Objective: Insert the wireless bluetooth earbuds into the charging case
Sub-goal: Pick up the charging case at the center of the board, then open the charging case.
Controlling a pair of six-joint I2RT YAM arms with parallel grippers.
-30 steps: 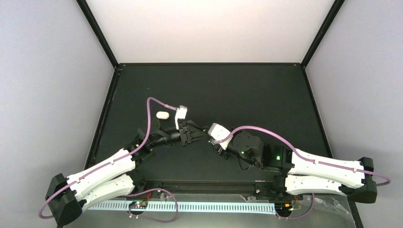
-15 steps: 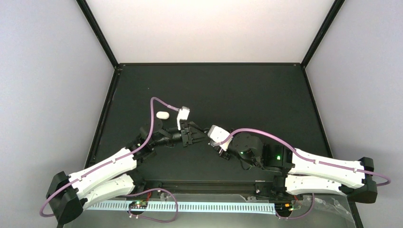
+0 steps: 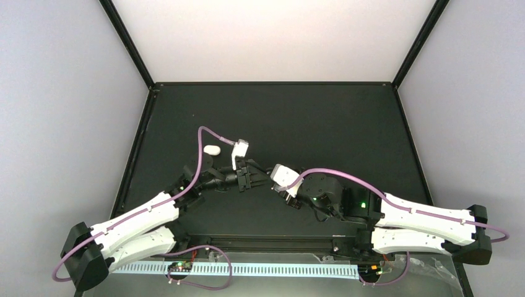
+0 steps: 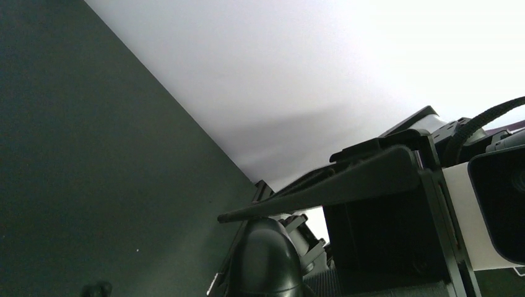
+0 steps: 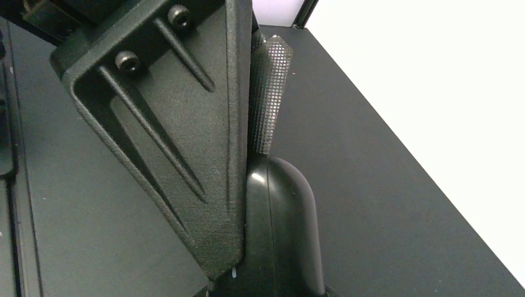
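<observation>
Your left end effector (image 3: 263, 176) open, just right of white case (image 3: 212, 149) | your right end effector (image 3: 277, 183) grips black charging case (image 5: 282, 229), further right of white case | white case lies on bench (image 3: 322, 124) | earbuds cannot be made out

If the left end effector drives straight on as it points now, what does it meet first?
Most likely the right end effector, facing the left end effector almost tip to tip in the top view. A glossy black case shows close up in both wrist views; it may come first.
</observation>
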